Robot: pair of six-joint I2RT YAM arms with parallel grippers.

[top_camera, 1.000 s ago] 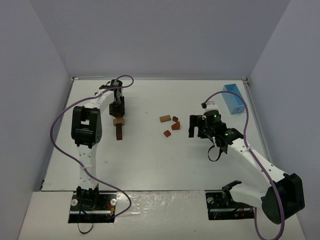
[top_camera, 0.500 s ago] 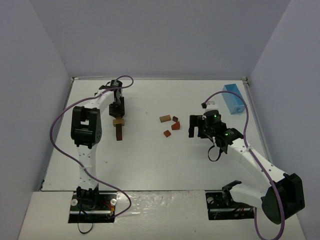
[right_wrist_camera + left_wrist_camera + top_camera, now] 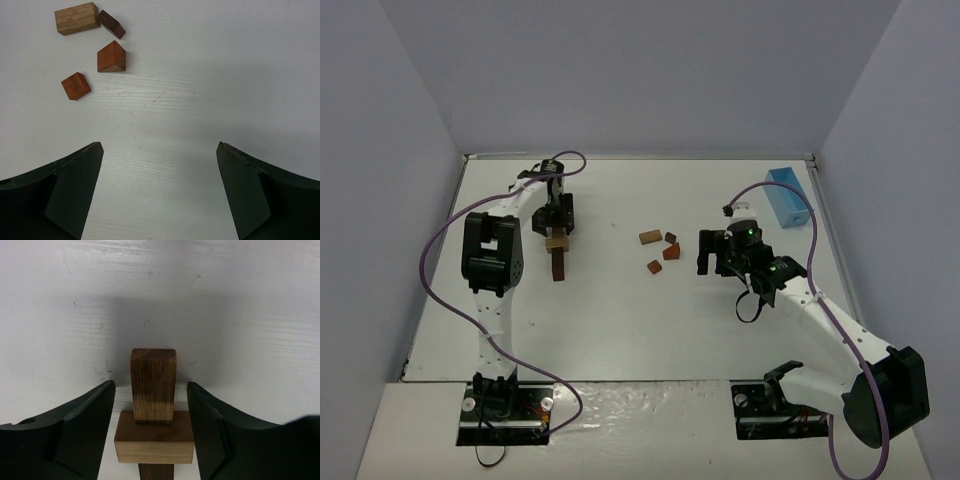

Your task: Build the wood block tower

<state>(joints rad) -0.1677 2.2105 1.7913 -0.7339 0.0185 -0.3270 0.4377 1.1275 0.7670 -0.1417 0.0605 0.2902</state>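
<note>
The wood block tower (image 3: 558,258) stands at the left of the table: a dark brown upright with a tan block (image 3: 556,241) lying across its top. In the left wrist view the tan block (image 3: 154,437) sits between my fingers, with a dark brown block (image 3: 153,385) standing on it. My left gripper (image 3: 557,222) (image 3: 150,390) is open, with a gap on each side of the blocks. Several loose wood blocks lie mid-table: a tan one (image 3: 650,237) (image 3: 76,18), a dark one (image 3: 110,24), a reddish wedge (image 3: 111,57) and a reddish cube (image 3: 655,267) (image 3: 76,85). My right gripper (image 3: 713,252) (image 3: 160,145) hangs open and empty, just right of them.
A light blue box (image 3: 786,197) stands by the right edge at the back. White walls close the table on the left, back and right. Purple cables loop off both arms.
My left gripper's jaws have spread apart and let go of the dark brown block on top of the tower. The right arm has not moved.
</note>
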